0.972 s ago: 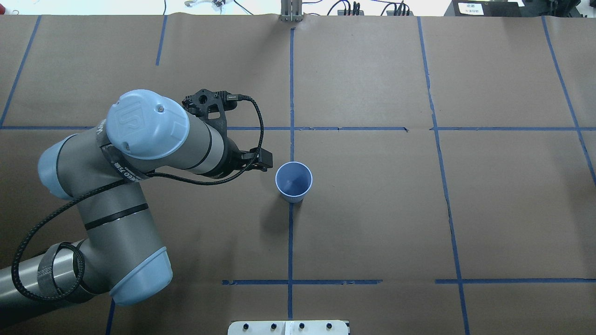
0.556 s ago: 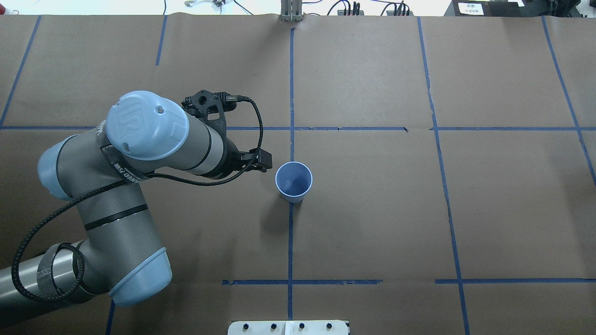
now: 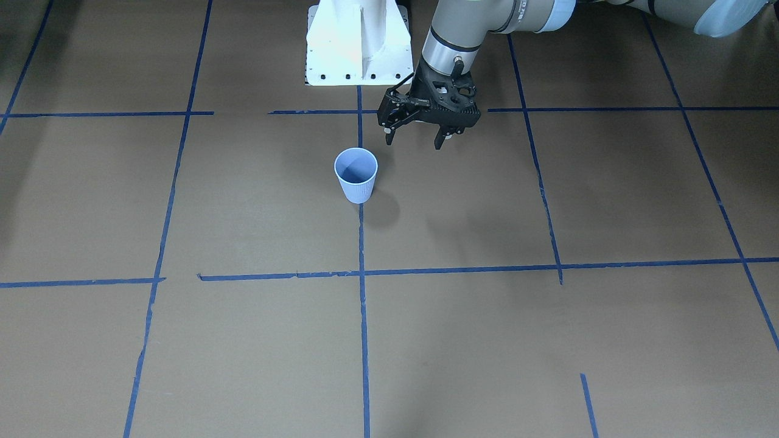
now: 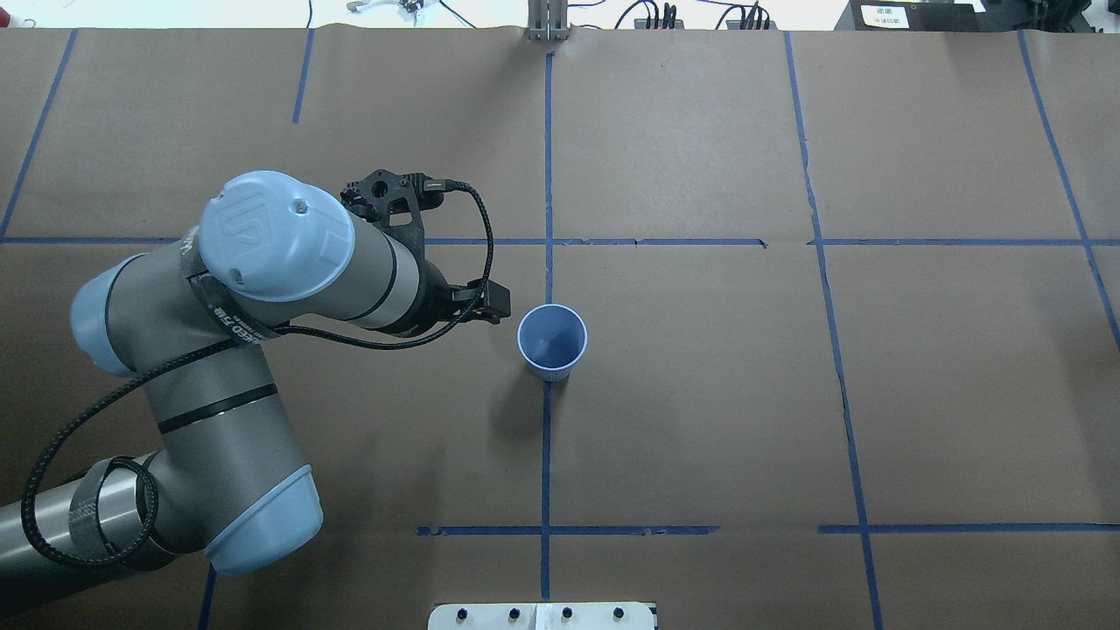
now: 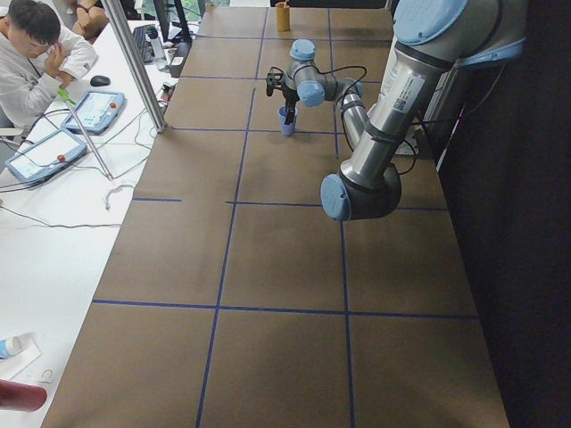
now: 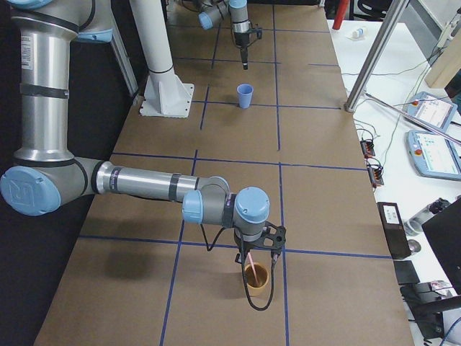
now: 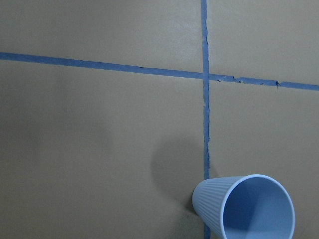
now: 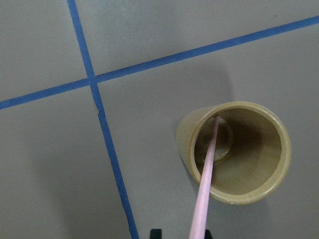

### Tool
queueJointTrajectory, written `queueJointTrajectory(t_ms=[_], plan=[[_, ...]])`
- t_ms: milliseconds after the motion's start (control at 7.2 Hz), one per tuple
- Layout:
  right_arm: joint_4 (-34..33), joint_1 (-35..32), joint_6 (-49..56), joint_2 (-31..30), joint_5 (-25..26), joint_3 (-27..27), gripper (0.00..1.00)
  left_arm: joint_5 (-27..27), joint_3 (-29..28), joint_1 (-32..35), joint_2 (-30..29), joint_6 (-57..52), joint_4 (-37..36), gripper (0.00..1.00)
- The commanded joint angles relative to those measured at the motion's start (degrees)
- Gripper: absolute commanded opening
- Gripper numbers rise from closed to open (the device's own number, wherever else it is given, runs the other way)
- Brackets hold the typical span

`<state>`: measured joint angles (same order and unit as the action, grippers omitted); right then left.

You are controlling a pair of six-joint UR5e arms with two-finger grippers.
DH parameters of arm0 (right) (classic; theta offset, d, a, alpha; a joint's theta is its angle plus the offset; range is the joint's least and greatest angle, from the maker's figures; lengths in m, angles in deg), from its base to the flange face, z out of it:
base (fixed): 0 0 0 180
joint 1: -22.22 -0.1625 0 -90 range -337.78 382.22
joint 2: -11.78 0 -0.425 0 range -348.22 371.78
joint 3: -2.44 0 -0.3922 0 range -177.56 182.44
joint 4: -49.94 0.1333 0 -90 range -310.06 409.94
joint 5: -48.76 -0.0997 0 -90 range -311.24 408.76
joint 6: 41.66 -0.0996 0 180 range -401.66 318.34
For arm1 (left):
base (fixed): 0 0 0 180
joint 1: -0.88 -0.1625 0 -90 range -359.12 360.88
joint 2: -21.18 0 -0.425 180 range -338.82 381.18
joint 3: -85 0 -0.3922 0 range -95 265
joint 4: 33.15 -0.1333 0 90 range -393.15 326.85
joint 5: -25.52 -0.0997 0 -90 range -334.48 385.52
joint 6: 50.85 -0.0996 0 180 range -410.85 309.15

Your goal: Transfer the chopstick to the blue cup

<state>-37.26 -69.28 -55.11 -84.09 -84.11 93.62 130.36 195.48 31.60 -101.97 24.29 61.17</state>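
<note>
The blue cup (image 3: 356,176) stands upright and empty on the brown table; it also shows in the overhead view (image 4: 551,343) and the left wrist view (image 7: 244,206). My left gripper (image 3: 414,142) is open and empty, hovering just beside the cup on the robot's side. The pale pink chopstick (image 8: 207,179) stands in a tan cup (image 8: 234,154) far off at the table's right end (image 6: 256,277). My right gripper (image 6: 253,254) is right above that cup. Its fingertips sit close on either side of the stick's upper part.
The white robot base (image 3: 356,42) stands at the near table edge behind the left gripper. Blue tape lines cross the brown paper cover. An operator (image 5: 36,53) sits at a side desk with tablets and cables, off the table.
The left arm has stayed still. The blue cup has not moved.
</note>
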Motion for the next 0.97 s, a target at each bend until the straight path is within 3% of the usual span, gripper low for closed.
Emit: queueJointTrajectory(t_ms=[0,417,833], plan=[[0.01,0.01,0.10,0.07,0.16,-0.22,0.18,-0.07,0.00,0.04,0.02,0.00,0.07,1.00],[0.01,-2.87,0.09,0.07,0.16,0.66,0.02,-0.15,0.09,-0.05,0.02,0.18,0.07,1.00],[-0.25,-8.15,0.36,-3.60,0.16,5.91,0.00,-0.07,0.00,-0.14,0.02,0.18,0.07,1.00]])
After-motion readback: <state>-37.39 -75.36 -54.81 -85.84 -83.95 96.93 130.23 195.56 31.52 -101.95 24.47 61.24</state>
